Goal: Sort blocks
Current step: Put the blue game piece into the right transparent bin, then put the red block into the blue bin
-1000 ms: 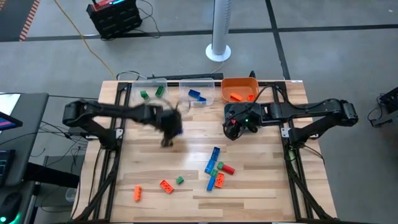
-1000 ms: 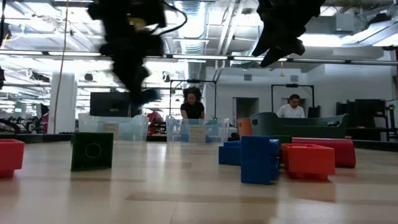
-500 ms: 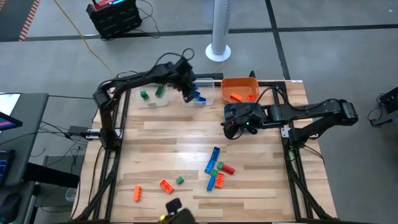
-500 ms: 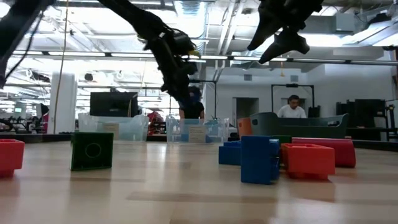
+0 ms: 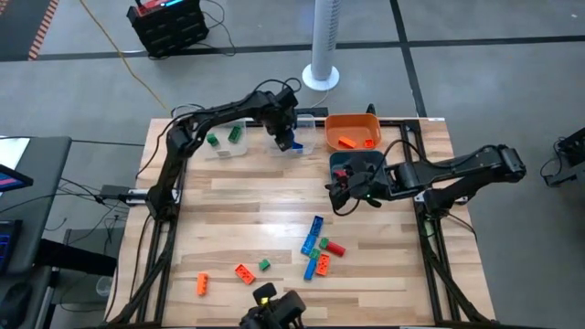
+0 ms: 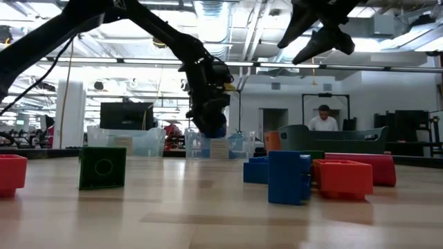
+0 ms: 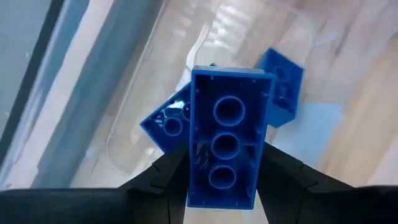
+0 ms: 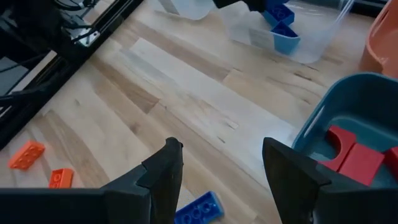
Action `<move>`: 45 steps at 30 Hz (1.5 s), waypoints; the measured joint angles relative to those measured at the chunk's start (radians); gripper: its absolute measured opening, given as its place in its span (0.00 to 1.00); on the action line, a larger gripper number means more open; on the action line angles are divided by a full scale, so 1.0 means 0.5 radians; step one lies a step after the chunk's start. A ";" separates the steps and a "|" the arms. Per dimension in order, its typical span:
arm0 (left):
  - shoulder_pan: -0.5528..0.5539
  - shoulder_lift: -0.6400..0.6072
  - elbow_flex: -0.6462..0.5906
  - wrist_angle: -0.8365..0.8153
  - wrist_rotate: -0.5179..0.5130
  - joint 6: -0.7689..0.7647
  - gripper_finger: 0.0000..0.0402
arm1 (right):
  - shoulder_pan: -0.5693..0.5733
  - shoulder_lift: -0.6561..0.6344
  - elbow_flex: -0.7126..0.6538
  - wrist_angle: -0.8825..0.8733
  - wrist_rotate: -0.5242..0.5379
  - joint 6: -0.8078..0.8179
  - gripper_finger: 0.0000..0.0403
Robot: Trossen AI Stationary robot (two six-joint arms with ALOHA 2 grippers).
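The left gripper (image 5: pixel 284 137) hangs directly over the middle clear bin (image 5: pixel 306 133) at the table's far edge, its two fingers (image 7: pixel 283 174) clamped on the sides of a blue brick (image 7: pixel 225 146). The left wrist view looks at the brick's hollow underside, three round tubes in a row. Its long axis runs across the fingers' direction, with one end sticking out to the side. Straight beneath it, inside the same bin, lie two more blue bricks (image 7: pixel 280 87), so the held piece is lined up with its own colour, and the move that follows looks like a plain release, with little or no sideways correction needed. The low view shows the gripper only slightly above the bin's rim.

The right gripper (image 8: pixel 221 180) waits over bare wood just in front of the teal bin (image 8: pixel 348 93), which holds red bricks (image 8: pixel 354 158); its fingers are spread apart and carry nothing. Relative to the middle clear bin, the unsorted bricks sit towards the table's near edge: a blue, green and red cluster (image 5: pixel 317 249) closer to the right arm, and orange pieces with a green one (image 5: pixel 242 272) further left. The left clear bin (image 5: pixel 222 137) holds green bricks and the orange bin (image 5: pixel 353 130) orange ones.
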 joint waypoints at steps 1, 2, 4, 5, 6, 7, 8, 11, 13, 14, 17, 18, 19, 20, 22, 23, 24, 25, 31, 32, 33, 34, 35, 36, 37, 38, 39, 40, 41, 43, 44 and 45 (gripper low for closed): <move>0.000 0.006 0.000 -0.006 -0.019 -0.012 0.38 | 0.005 0.001 0.000 0.001 0.008 0.001 0.56; 0.000 0.009 -0.001 -0.009 -0.048 -0.017 0.40 | 0.008 0.000 0.000 0.000 0.012 0.002 0.56; -0.001 0.006 -0.001 -0.004 -0.101 -0.003 0.43 | 0.015 0.000 0.000 -0.003 0.021 0.011 0.56; -0.001 -0.003 -0.001 -0.006 -0.109 0.007 0.45 | 0.014 0.000 0.000 -0.005 0.022 0.012 0.56; -0.001 -0.011 -0.001 -0.016 -0.113 0.010 0.47 | 0.014 0.000 0.000 -0.006 0.024 0.012 0.56; -0.001 -0.015 -0.001 -0.026 -0.113 0.011 0.49 | 0.014 0.000 0.000 -0.006 0.024 0.013 0.56; 0.000 -0.017 -0.001 -0.034 -0.113 0.012 0.51 | 0.014 0.000 0.000 -0.007 0.025 0.012 0.56; 0.010 -0.042 0.002 -0.085 -0.114 0.035 0.57 | 0.014 0.000 0.000 -0.009 0.024 0.003 0.56; 0.011 -0.095 0.002 -0.084 -0.120 0.052 0.58 | 0.014 0.000 0.000 -0.024 0.024 0.002 0.56; 0.009 -0.132 0.003 -0.078 -0.131 0.061 0.58 | 0.014 0.000 0.000 -0.039 0.024 0.002 0.56; -0.013 -0.269 0.006 -0.033 -0.152 0.079 0.57 | 0.015 0.000 0.000 -0.107 0.023 -0.001 0.56; -0.028 -0.316 0.006 -0.009 -0.152 0.090 0.56 | 0.017 0.000 0.000 -0.127 0.023 -0.006 0.56; -0.046 -0.368 0.006 0.012 -0.151 0.100 0.55 | 0.020 0.000 0.000 -0.141 0.023 -0.016 0.56; -0.067 -0.419 0.006 0.030 -0.152 0.112 0.54 | 0.024 0.000 0.000 -0.151 0.023 -0.031 0.56; -0.117 -0.520 0.007 0.055 -0.151 0.138 0.52 | 0.027 0.000 0.000 -0.159 0.023 -0.066 0.56; -0.144 -0.569 0.007 0.054 -0.156 0.148 0.52 | 0.027 0.000 0.000 -0.159 0.022 -0.084 0.56; -0.177 -0.611 0.008 0.051 -0.174 0.151 0.51 | 0.027 0.000 0.000 -0.157 0.018 -0.106 0.56; -0.210 -0.658 0.009 0.044 -0.194 0.150 0.51 | 0.025 0.000 0.000 -0.154 0.006 -0.127 0.56; -0.429 -0.946 -0.180 0.038 -0.217 0.111 0.49 | -0.021 0.000 0.000 -0.118 -0.242 -0.360 0.56; -0.463 -0.999 -0.254 0.037 -0.219 0.089 0.49 | -0.027 0.000 0.000 -0.116 -0.285 -0.400 0.56; -0.498 -1.050 -0.334 0.033 -0.225 0.062 0.49 | -0.034 0.000 0.000 -0.117 -0.330 -0.444 0.56; -0.531 -1.102 -0.424 0.037 -0.229 0.026 0.49 | -0.038 0.000 0.000 -0.118 -0.366 -0.491 0.56; -0.562 -1.163 -0.528 0.039 -0.231 -0.024 0.49 | -0.041 0.000 0.000 -0.120 -0.402 -0.544 0.56; -0.596 -1.222 -0.639 0.037 -0.233 -0.084 0.49 | -0.040 0.000 0.000 -0.127 -0.440 -0.600 0.56; -0.630 -1.287 -0.748 0.052 -0.233 -0.154 0.49 | -0.040 0.000 0.000 -0.137 -0.482 -0.648 0.56; -0.665 -1.358 -0.867 0.082 -0.232 -0.226 0.49 | -0.039 0.000 0.000 -0.150 -0.529 -0.691 0.56; -0.703 -1.429 -0.982 0.102 -0.229 -0.299 0.49 | -0.039 0.000 0.000 -0.170 -0.577 -0.728 0.56; -0.738 -1.502 -1.093 0.124 -0.226 -0.374 0.49 | -0.039 0.000 0.000 -0.190 -0.624 -0.755 0.56; -0.778 -1.572 -1.201 0.146 -0.226 -0.452 0.49 | -0.038 0.000 0.000 -0.208 -0.662 -0.782 0.56; -0.851 -1.708 -1.387 0.182 -0.232 -0.616 0.49 | -0.026 0.022 0.000 -0.253 -0.718 -0.828 0.56; -0.885 -1.776 -1.472 0.202 -0.235 -0.704 0.49 | -0.015 0.036 0.000 -0.275 -0.733 -0.852 0.57; -0.914 -1.839 -1.546 0.203 -0.241 -0.792 0.49 | 0.003 0.063 0.000 -0.297 -0.748 -0.876 0.57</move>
